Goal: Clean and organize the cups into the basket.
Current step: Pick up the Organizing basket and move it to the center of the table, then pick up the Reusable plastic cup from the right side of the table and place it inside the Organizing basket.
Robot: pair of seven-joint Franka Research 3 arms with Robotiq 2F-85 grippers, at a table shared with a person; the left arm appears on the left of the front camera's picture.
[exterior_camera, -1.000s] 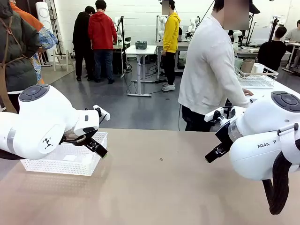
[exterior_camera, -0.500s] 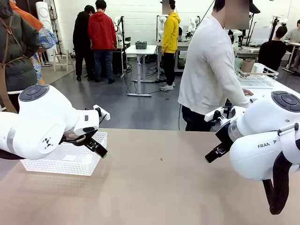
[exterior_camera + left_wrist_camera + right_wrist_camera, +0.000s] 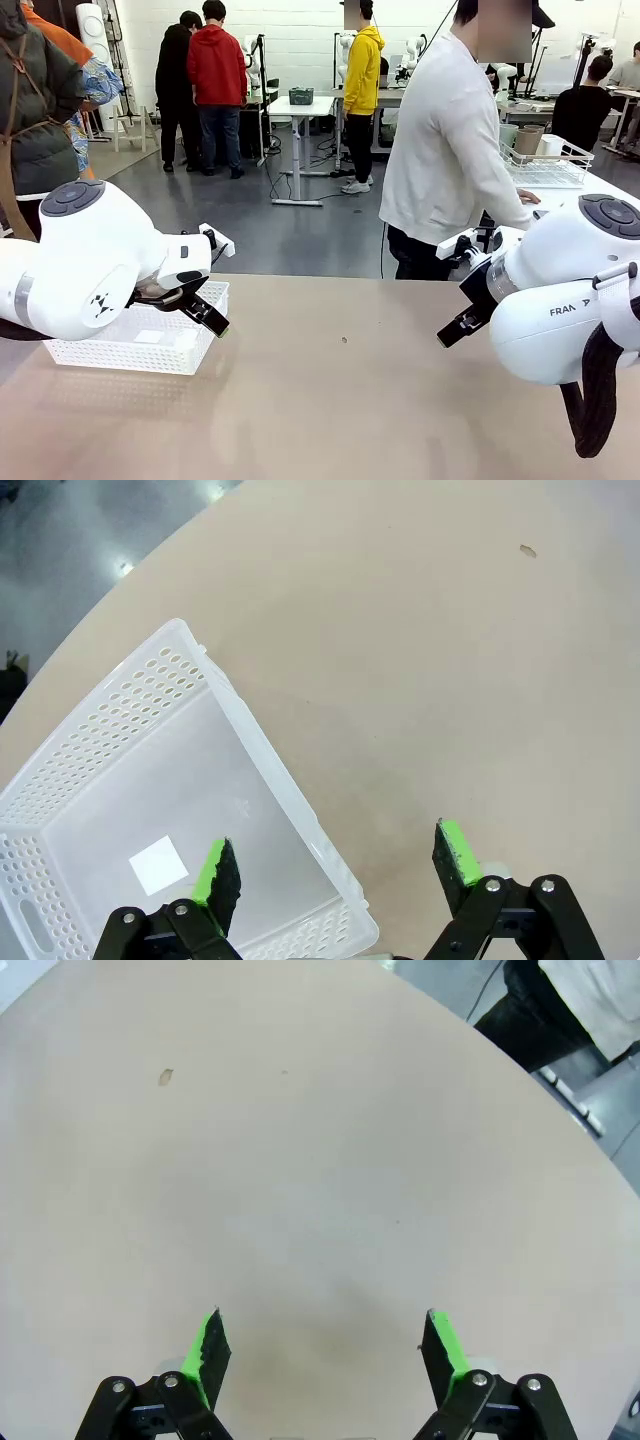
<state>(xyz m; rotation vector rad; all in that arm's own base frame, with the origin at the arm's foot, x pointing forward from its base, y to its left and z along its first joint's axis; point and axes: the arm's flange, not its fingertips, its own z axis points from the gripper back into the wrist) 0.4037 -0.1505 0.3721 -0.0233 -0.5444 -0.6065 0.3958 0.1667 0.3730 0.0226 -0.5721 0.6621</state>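
L gripper (image 3: pixel 335 855): jaws spread wide, astride basket (image 3: pixel 262 742) end wall, one pad over its floor, other over bare table (image 3: pixel 430 660). Basket mouth-up, long axis running off past that first pad, far end cut off by frame edge. R gripper (image 3: pixel 322 1345): jaws spread, over bare table. Cups (image 3: pixel 527 140) well beyond R jaws in wire rack (image 3: pixel 545 172), partly hidden, hard to make out.

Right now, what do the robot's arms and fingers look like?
Both are glossy white rounded shells with dark grey caps. The left arm has a small black logo; the right arm, FRA lettering and a black cable. Fingers are black with green pads.
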